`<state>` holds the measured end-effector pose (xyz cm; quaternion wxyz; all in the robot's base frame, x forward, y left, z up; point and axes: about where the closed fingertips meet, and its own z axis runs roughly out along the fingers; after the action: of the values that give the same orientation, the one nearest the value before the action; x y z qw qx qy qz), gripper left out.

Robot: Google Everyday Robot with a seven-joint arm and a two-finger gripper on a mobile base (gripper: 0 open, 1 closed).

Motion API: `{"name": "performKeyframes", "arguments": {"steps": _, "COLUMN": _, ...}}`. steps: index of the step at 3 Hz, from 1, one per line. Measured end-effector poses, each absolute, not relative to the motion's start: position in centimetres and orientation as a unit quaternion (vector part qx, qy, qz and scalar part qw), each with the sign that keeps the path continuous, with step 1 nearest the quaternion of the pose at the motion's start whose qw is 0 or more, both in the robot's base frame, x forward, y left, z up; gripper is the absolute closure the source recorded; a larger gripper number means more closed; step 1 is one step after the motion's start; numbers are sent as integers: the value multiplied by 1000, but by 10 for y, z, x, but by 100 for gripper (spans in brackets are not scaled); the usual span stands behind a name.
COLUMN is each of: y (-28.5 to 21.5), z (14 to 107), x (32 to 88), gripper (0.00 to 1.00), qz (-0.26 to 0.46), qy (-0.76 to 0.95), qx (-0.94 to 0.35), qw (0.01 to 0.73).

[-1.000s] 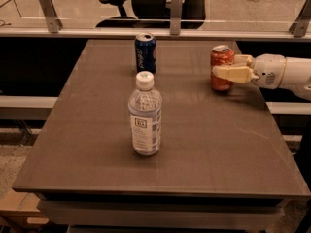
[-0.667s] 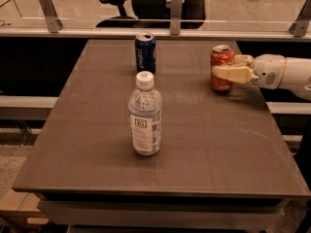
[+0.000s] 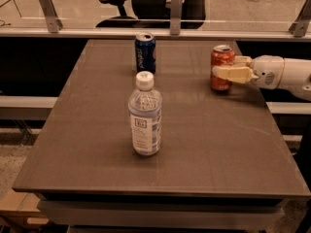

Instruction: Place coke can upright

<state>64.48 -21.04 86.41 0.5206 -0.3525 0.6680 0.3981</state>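
The red coke can (image 3: 222, 57) stands upright on the brown table (image 3: 194, 144), near its far right edge. My gripper (image 3: 225, 68) reaches in from the right at can height. Its cream fingers (image 3: 232, 74) sit on either side of the can, one across its front and one behind, opening away from it. The can's base rests on the tabletop.
A clear water bottle (image 3: 145, 115) with a white cap stands in the middle of the table. A dark blue soda can (image 3: 145, 52) stands at the far centre. A rail with metal posts (image 3: 176, 6) and an office chair lie beyond the far edge.
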Motion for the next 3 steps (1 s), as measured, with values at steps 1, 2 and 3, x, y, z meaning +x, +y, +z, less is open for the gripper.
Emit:
{"name": "performKeyframes", "arguments": {"steps": 1, "y": -210, "z": 865, "x": 645, "gripper": 36, "qz": 398, "qy": 668, "qx": -353, "qw": 521}}
{"name": "performKeyframes", "arguments": {"steps": 2, "y": -210, "z": 865, "x": 645, "gripper": 13, "qz": 398, "qy": 668, "qx": -353, "qw": 521}}
{"name": "performKeyframes", "arguments": {"steps": 3, "y": -207, "z": 865, "x": 645, "gripper": 0, "qz": 400, "qy": 667, "qx": -354, "qw": 519}}
